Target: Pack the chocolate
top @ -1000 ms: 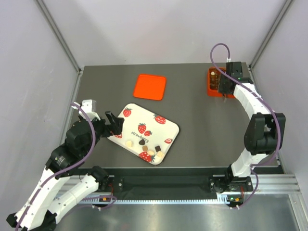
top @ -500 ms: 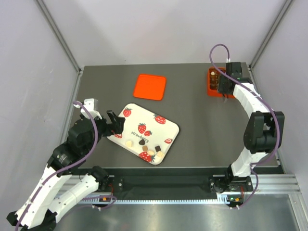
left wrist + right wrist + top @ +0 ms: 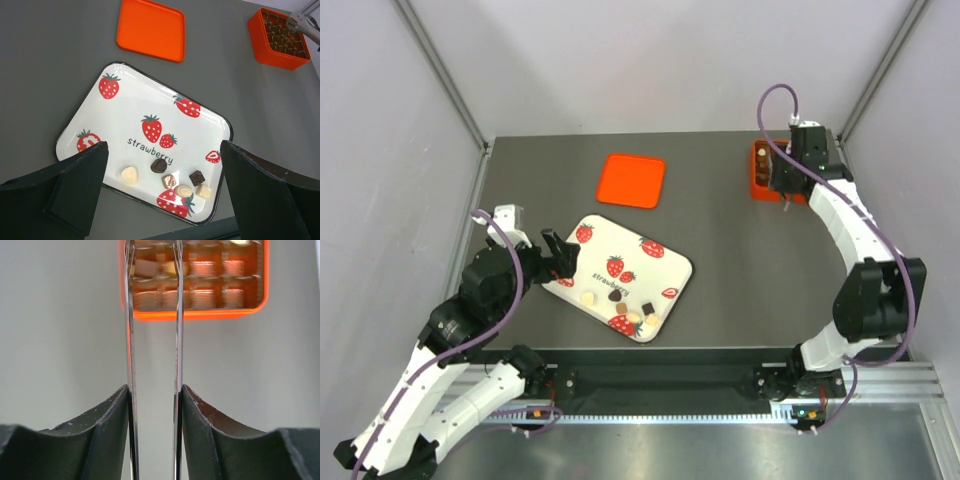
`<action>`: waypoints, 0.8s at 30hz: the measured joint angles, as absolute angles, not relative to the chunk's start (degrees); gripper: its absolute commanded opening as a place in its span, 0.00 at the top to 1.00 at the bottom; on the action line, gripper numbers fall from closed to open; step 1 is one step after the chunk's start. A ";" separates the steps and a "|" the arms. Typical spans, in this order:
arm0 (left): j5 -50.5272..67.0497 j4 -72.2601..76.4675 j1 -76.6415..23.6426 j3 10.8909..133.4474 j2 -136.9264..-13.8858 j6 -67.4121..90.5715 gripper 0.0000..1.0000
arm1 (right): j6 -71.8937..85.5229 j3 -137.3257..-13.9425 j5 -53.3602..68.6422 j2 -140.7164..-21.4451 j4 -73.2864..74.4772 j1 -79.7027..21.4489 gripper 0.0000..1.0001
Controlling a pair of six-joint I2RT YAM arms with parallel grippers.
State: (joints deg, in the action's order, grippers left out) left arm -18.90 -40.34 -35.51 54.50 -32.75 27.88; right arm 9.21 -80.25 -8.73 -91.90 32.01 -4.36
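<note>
**Fingers at both ends: thin blades at the box, wide ones over the tray**

The right fingers (image 3: 299,21), two thin blades, hang just above the orange box (image 3: 757,180) at the far right of the counter (image 3: 720,230). They stand a narrow gap apart. Their tips run off the top of the wrist view, so I cannot tell whether a piece is pinched between them. The left fingers (image 3: 558,258) are spread wide and empty, hovering over the near left edge of the strawberry tray (image 3: 130,110).

The chocolate (image 3: 159,165) is strung along the tray's near edge. I count six pieces, cream, brown and dark, with the right-hand four bunched close together. The orange lid (image 3: 632,180) lies apart, beyond the tray.

Now the dangers, as I read them:

- **At the box:** the cells are small and sit side by side. A drop that is slightly off could leave a piece on a divider or in a cell that is already full. The blades are also very near the box wall, so a sideways pull could drag the box across the counter.
- **At the tray:** the bunched pieces are the trouble. Fingers this wide, closing on one piece, could knock its neighbours. A push towards the near rim could send a piece off the tray, or make the tray itself slide.
</note>
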 measured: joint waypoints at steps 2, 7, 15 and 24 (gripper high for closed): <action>-18.83 -40.34 -35.51 54.50 -32.73 27.99 0.02 | 9.19 -78.02 -8.80 -87.42 32.05 -7.55 0.57; -18.68 -40.36 -35.51 54.50 -32.60 28.01 0.02 | 9.19 -72.95 -8.86 -79.35 33.04 -20.69 0.56; -18.72 -40.36 -35.51 54.52 -31.86 27.99 0.02 | 9.76 -60.86 -3.73 -68.27 38.09 -38.59 0.55; -18.28 -40.36 -35.51 54.52 -31.88 28.05 0.02 | 15.68 -52.64 -2.26 -59.75 43.27 -61.21 0.54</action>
State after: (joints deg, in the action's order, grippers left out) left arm -18.28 -40.36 -35.51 54.52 -31.88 28.05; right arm 15.68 -52.64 -2.26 -59.75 43.27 -61.21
